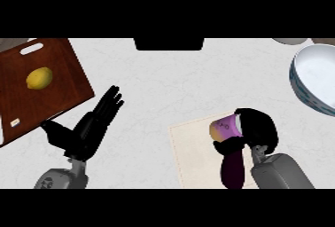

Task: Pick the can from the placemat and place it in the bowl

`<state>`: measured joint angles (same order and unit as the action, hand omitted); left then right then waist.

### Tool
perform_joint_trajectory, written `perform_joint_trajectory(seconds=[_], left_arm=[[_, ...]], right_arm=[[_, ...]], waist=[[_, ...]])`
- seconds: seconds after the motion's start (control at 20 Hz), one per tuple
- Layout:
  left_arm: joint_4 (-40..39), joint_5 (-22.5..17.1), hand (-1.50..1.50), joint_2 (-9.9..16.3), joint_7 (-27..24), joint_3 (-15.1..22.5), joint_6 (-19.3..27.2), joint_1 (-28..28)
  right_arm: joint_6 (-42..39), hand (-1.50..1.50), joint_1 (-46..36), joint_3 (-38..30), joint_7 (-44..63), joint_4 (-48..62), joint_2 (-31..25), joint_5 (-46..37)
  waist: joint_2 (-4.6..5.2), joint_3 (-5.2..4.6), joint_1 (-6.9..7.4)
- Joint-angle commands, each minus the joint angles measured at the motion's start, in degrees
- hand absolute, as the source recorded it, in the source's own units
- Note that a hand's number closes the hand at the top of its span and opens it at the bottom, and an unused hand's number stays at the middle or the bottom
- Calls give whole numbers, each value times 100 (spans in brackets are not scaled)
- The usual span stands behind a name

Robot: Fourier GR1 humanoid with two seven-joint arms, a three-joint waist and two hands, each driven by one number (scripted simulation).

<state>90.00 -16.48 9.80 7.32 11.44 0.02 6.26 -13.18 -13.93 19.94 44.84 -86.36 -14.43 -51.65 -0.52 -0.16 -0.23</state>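
Right hand (256, 126) is wrapped around the can (226, 128), fingers curled over its far side, and the can is tipped on its side with its purple label and pale end facing left. It sits over the upper right part of the beige placemat (196, 155); whether it touches the mat or is just lifted off it, I cannot tell. A dark purple eggplant lies on the mat beneath the hand.

Over to the left hand (91, 126): released, fingers straight and spread, pointing up and to the right, holding nothing, resting at the lower left over the pale table (183, 80).

Edges now. One blue-rimmed white bowl (317, 82) sits at the right border, partly cut off by it, up and to the right of the can and well apart from it. Between can and bowl lies bare table. One wooden cutting board (46, 84) fills the upper left corner, tilted, with one yellow lemon (39, 78) on it; its lower corner comes near the left hand. The wide middle of the table between board and bowl is open.

Count: one can, one bowl, one placemat, one board, one lemon, one eggplant. A rounded pale object (290, 41) peeks in at the top right edge, too cut off to identify.
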Motion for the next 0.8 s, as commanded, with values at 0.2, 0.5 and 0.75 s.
perform_joint_trajectory(seconds=[0.2,0.5,0.75], left_arm=[[194,65,0,-79,256,-84,3,-13],[27,200,0,-229,250,-52,116,186],[206,57,0,13,341,-299,-52,99]], right_arm=[[-396,150,590,-374,-335,-1465,-982,-234],[-1232,150,215,-659,589,-3376,-827,-6],[-1956,150,-186,-1276,1117,-4487,-1092,106]], waist=[[36,15,-11],[19,11,-56],[13,11,-39]])
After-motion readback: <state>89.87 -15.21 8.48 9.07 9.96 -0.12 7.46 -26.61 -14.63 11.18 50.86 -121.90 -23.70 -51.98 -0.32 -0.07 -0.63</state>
